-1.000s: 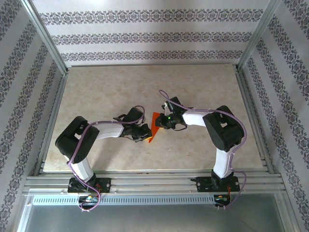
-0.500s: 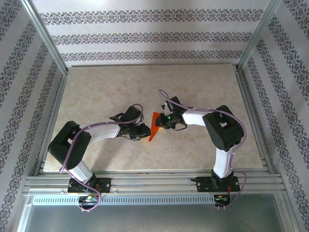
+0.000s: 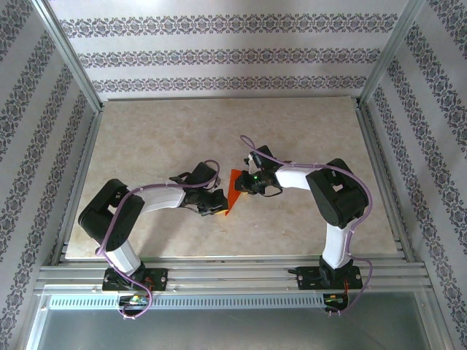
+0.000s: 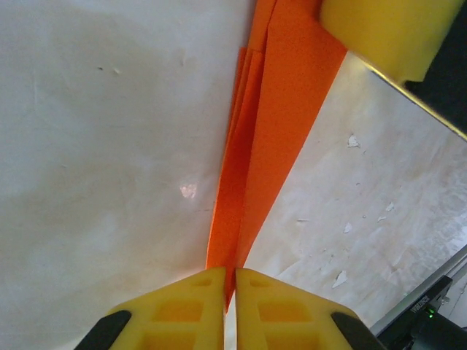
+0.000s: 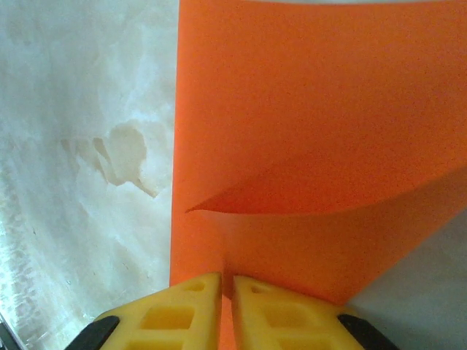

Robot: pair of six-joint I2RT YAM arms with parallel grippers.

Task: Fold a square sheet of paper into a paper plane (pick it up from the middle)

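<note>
Orange-red paper (image 3: 232,188), folded narrow, is held over the middle of the table (image 3: 146,131), its front end clamped in the left gripper (image 3: 217,206), its back end lying between the part-open fingers of the right gripper (image 3: 244,184). Only the left elbow (image 3: 109,211) has been shifted slightly; both grippers are still at the paper, so creasing seems unfinished.

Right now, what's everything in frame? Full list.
sheet of paper: 1, orange-red, folded, mid-table between the grippers
table: 1, beige marbled, beneath everything
wall panels: 3, white with grey patterned bands, back and both sides
frame rails: several, silver, near edge and corners
left arm: 1, white and black, purple cable
right arm: 1, same colours
left gripper: 1, yellow fingers, shut on the paper
right gripper: 1, yellow fingers, part open around the paper
</note>
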